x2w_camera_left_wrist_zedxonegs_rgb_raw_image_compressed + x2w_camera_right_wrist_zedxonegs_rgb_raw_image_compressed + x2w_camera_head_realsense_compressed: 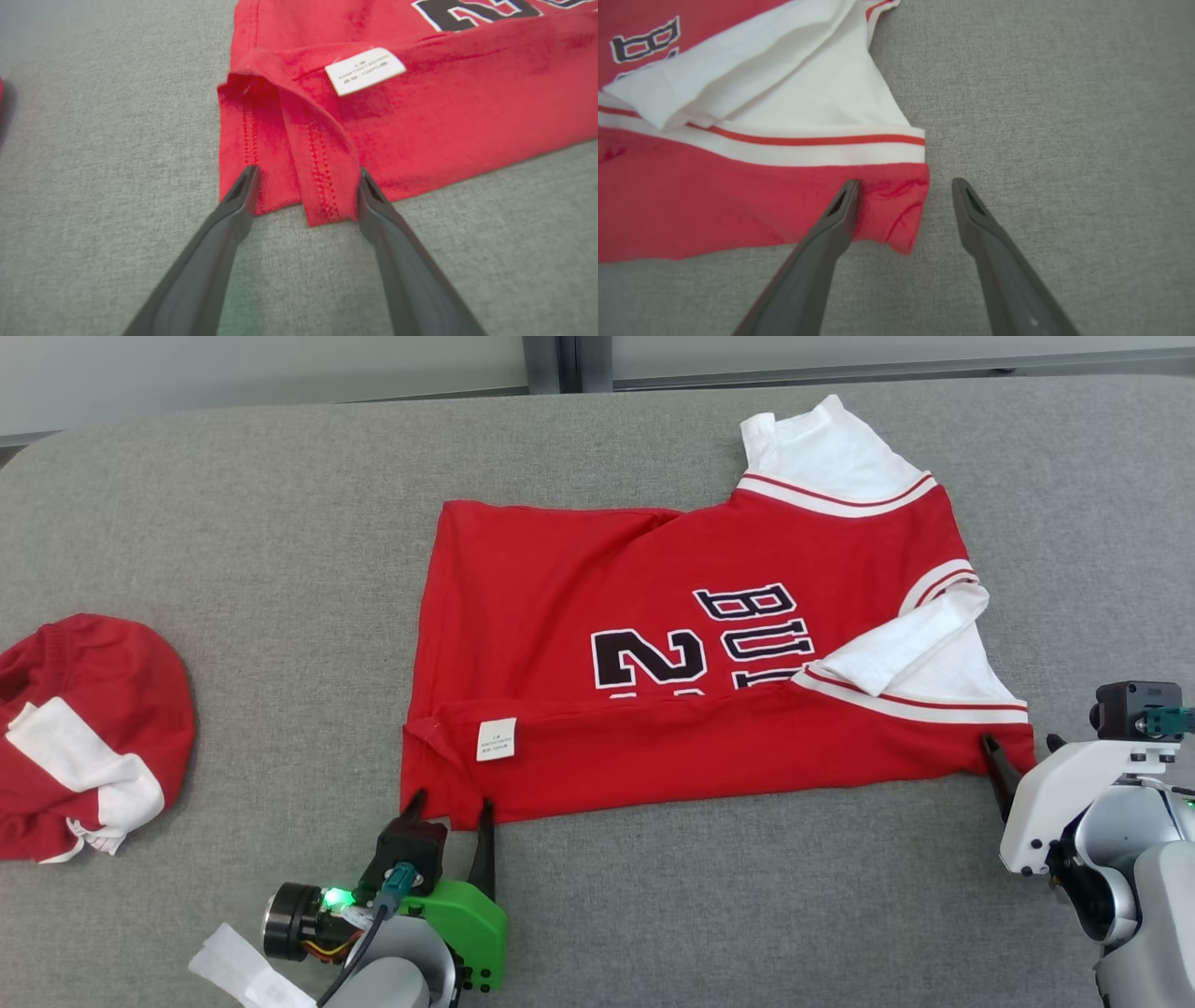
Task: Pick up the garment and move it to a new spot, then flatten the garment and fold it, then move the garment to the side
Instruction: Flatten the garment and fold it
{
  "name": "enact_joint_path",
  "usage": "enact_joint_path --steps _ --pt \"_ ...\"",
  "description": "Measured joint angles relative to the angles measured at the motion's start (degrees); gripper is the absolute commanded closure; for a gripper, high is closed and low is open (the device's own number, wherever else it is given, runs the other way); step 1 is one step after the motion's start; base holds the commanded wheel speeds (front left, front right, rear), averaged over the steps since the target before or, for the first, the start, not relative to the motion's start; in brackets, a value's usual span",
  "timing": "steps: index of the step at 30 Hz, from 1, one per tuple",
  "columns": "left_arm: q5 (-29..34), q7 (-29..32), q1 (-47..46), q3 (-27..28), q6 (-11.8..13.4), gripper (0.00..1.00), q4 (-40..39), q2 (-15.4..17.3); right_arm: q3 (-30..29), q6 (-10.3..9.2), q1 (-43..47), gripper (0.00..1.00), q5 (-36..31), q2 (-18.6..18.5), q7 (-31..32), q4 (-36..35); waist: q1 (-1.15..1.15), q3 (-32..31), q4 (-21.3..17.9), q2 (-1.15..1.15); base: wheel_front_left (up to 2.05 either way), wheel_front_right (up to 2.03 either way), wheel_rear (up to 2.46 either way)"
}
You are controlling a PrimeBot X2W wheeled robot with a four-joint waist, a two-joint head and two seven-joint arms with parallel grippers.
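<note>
Jersey is lying half-folded on the bench, left fingers spread wide around its near left corner, right fingers just as wide at the near right one, holding nothing.

A crumpled red-and-white cloth lies bunched at the left edge of my grey fabric-covered worktop, and past its far edge I see a pale wall with a dark post
</note>
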Motion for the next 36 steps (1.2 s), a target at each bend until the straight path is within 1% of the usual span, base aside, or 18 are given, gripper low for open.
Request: enact_joint_path --steps 5,11,14,15,16,17,18,23,26,28,30,33,36 --pt "-0.44 -0.91 -0.41 1.32 0.45 0.0 2.41 -0.25 -0.6 0.0 -0.48 0.0 -0.81 0.45 -0.45 3.05 0.0 0.16 0.51 0.0 0.0 0.0 0.0" --pt "-1.05 -1.79 -0.88 3.01 0.99 0.0 4.22 -0.15 -1.0 0.01 -1.62 0.0 -1.63 0.89 -1.36 4.9 0.0 0.32 0.7 0.0 0.0 0.0 0.0" --pt "-1.87 -1.79 -0.88 3.44 0.35 0.0 4.85 -0.16 -0.86 0.01 -1.93 0.0 -1.51 1.11 -1.31 5.71 0.0 0.35 0.62 0.0 0.0 0.0 0.0" --pt "-2.4 -1.79 -0.88 3.64 -0.42 0.0 5.05 -0.19 -0.64 0.01 -2.16 0.09 -1.01 1.13 -1.01 6.0 0.0 0.36 0.57 0.0 0.0 0.0 0.0" --pt "-3.32 -1.75 -0.87 3.87 -1.14 0.06 5.32 -0.23 -0.41 0.01 -2.43 0.71 -0.64 1.12 -0.79 6.28 0.0 0.36 0.52 0.0 0.0 0.0 0.0" --pt "-3.83 -1.71 -0.88 3.96 -1.69 0.64 5.6 -0.25 0.01 0.0 -2.56 1.0 -0.32 1.03 -0.7 6.38 0.0 0.36 0.47 0.0 0.0 0.0 0.0" --pt "-4.02 -1.71 -0.9 4.05 -2.2 1.0 5.76 -0.27 0.51 0.0 -2.58 1.0 0.15 0.91 -0.27 6.49 0.0 0.33 0.45 0.0 0.0 0.0 0.0" --pt "-5.66 -1.54 -0.91 4.43 -5.68 1.0 6.35 -0.52 1.09 0.11 -2.28 1.0 2.12 0.2 -0.16 6.05 0.0 -0.07 0.41 0.0 0.0 0.0 0.0" --pt "-7.58 -1.62 -0.25 5.46 -7.54 1.0 5.72 -0.4 0.51 0.11 -0.88 1.0 4.28 -0.4 -0.46 4.52 0.0 -0.52 0.43 0.0 0.0 0.0 0.0" --pt "-8.87 -1.74 0.68 6.16 -9.35 1.0 4.34 -0.08 0.19 0.11 0.09 1.0 5.21 -0.9 -0.64 3.19 0.0 -0.85 0.43 0.0 0.0 0.0 0.0" --pt "-10.49 -1.56 2.22 6.49 -11.66 1.0 2.49 0.59 -0.56 0.11 1.27 1.0 6.62 -1.38 -0.67 1.35 0.0 -1.23 0.41 0.0 0.0 0.0 0.0" --pt "-12.01 -0.21 4.27 6.54 -13.6 1.0 -0.58 1.99 -1.62 0.1 3.86 1.0 8.96 -1.64 -0.09 -1.98 0.0 -1.83 0.39 0.0 0.0 0.0 0.0" --pt "-13.58 1.37 6.77 6.79 -14.39 1.0 -4.57 3.72 -2.4 0.07 6.86 1.0 11.1 -1.63 1.25 -6.15 0.0 -2.31 0.25 0.0 0.0 0.0 0.0"
